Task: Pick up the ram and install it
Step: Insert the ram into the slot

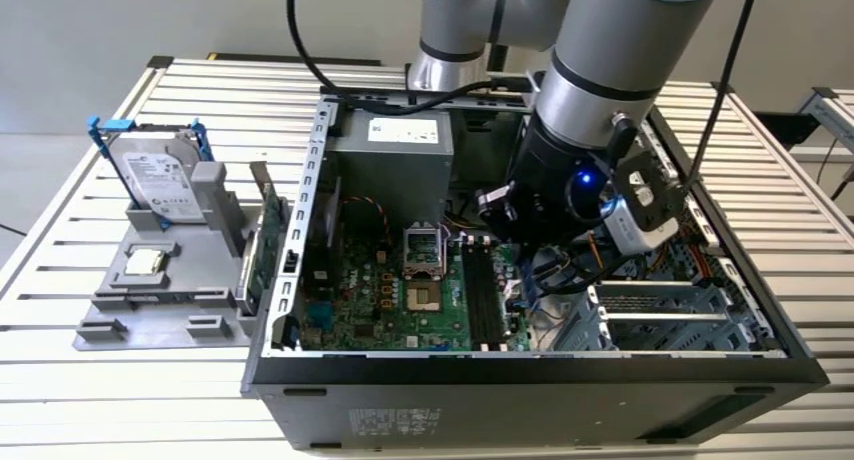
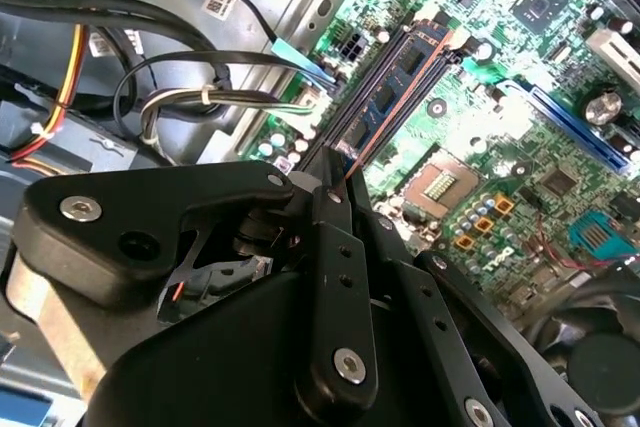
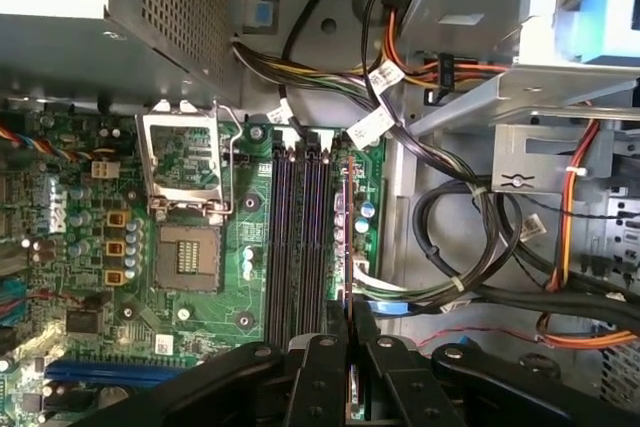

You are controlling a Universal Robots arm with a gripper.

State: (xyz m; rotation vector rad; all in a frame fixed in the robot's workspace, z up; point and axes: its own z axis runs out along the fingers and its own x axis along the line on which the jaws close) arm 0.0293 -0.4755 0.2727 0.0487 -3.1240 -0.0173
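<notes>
In the exterior view, the black two-fingered gripper (image 1: 514, 220) hangs inside the open grey computer case (image 1: 314, 230), just to the right of the black memory slots (image 1: 483, 295).

In the second wrist view, its fingers are clamped on the ram (image 2: 400, 82), a thin green-blue stick of black chips lying along those slots.

In the first wrist view, the stick (image 3: 346, 237) runs edge-on from the gripper (image 3: 350, 322) along the slots' (image 3: 295, 237) outermost side. Lining up over the slot looks underway, which calls for keeping the stick's edge true to its slot.

lab: robot arm (image 1: 601, 70), slatted metal bench (image 1: 107, 380).
</notes>
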